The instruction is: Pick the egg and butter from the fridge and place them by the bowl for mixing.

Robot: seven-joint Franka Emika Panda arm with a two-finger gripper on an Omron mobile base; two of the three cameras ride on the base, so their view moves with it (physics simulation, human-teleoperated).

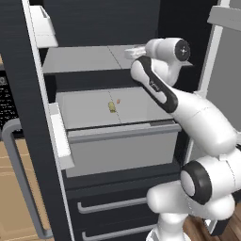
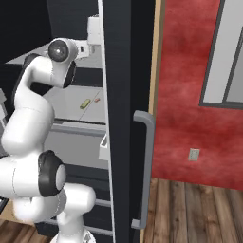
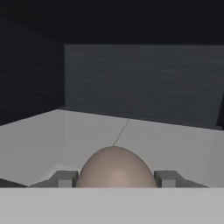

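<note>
The egg (image 3: 114, 165), a brownish-tan ovoid, sits between my two finger tips in the hand view, and my gripper (image 3: 114, 178) is shut on it just above the light grey upper shelf (image 1: 80, 59) of the open black fridge (image 1: 33, 117). The butter (image 1: 111, 107), a small pale-yellow block, lies on the lower shelf, also seen from the right as the butter (image 2: 85, 104). It is below and to the left of my hand. The bowl is out of view.
A tiny orange-pink bit (image 1: 118, 100) lies beside the butter. A grey drawer (image 1: 122, 150) sits under the lower shelf. The fridge doors stand open on both sides, with a bar handle (image 2: 147, 166) on the right one. A red wall (image 2: 190, 95) lies beyond.
</note>
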